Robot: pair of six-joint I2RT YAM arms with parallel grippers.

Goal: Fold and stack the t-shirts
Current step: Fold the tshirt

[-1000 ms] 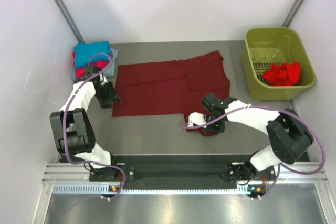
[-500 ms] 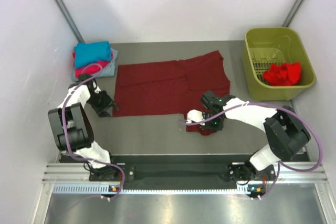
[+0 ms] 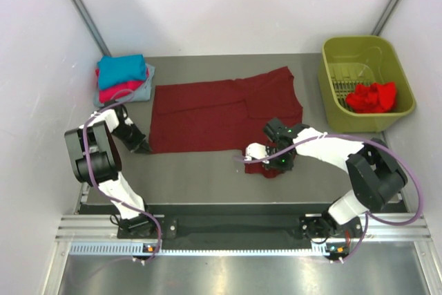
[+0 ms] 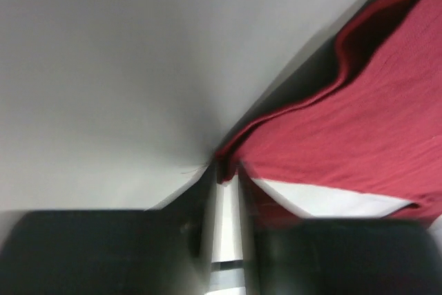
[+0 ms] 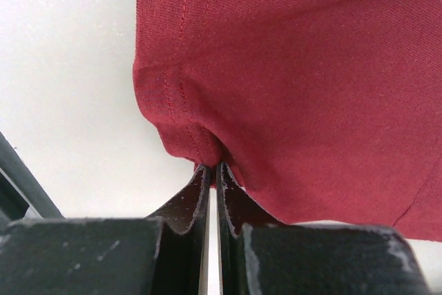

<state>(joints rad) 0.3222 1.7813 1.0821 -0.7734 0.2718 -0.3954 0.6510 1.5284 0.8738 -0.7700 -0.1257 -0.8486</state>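
A dark maroon t-shirt (image 3: 221, 112) lies spread flat across the middle of the table. My left gripper (image 3: 143, 147) is low at the shirt's near left corner. In the left wrist view its jaws stand close together, with the tip of that maroon corner (image 4: 324, 143) pinched between them (image 4: 228, 174). My right gripper (image 3: 273, 165) is at the shirt's near right corner. It is shut (image 5: 213, 167) on a bunched fold of the stitched hem (image 5: 186, 122). A crumpled bright red t-shirt (image 3: 371, 96) lies in the basket.
At the back left is a folded stack, with a teal shirt (image 3: 121, 70) over a pink-red one (image 3: 110, 92) and a pale grey-blue one (image 3: 143, 92). An olive-green basket (image 3: 331, 105) stands at the back right. White walls close in the left and right sides.
My left gripper has slid toward me, down to the shirt's near left corner, and its jaws have narrowed onto the cloth. My right gripper has barely moved.
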